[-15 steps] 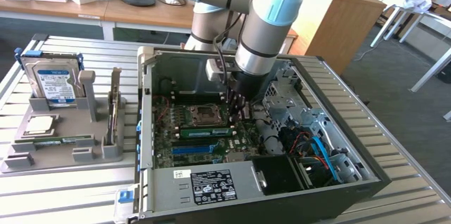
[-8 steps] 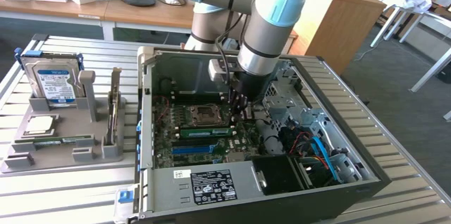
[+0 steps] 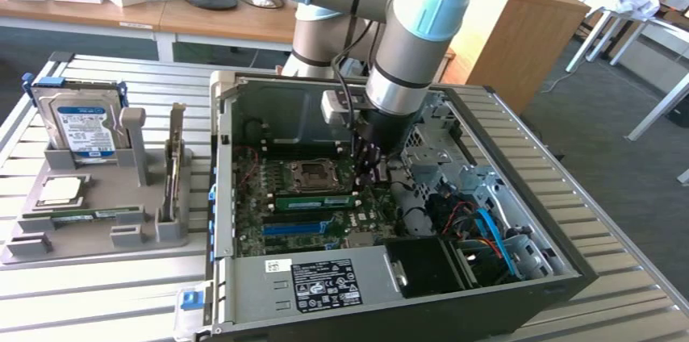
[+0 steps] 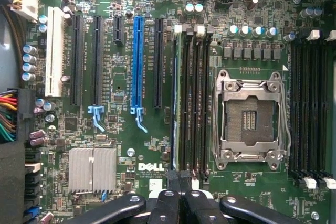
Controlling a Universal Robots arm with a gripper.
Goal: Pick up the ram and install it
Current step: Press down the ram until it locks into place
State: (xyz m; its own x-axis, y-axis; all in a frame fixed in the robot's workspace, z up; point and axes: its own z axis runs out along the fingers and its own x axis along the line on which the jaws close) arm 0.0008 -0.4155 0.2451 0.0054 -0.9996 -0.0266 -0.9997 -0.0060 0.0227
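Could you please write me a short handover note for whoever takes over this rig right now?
Tool: shut, down inside the open computer case, over the memory slots beside the empty processor socket.
Ram: standing on edge in a slot of the motherboard, right by the tool's tips; whether they touch it I cannot tell.
Done: ram picked up and brought to the slot.
Left: confirm it is fully seated and latched; that cannot be seen.

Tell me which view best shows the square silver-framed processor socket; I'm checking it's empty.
The wrist view: it looks straight down on the square silver-framed processor socket, showing its whole frame and bare dark centre. The exterior view shows it slanted and smaller on the green motherboard.
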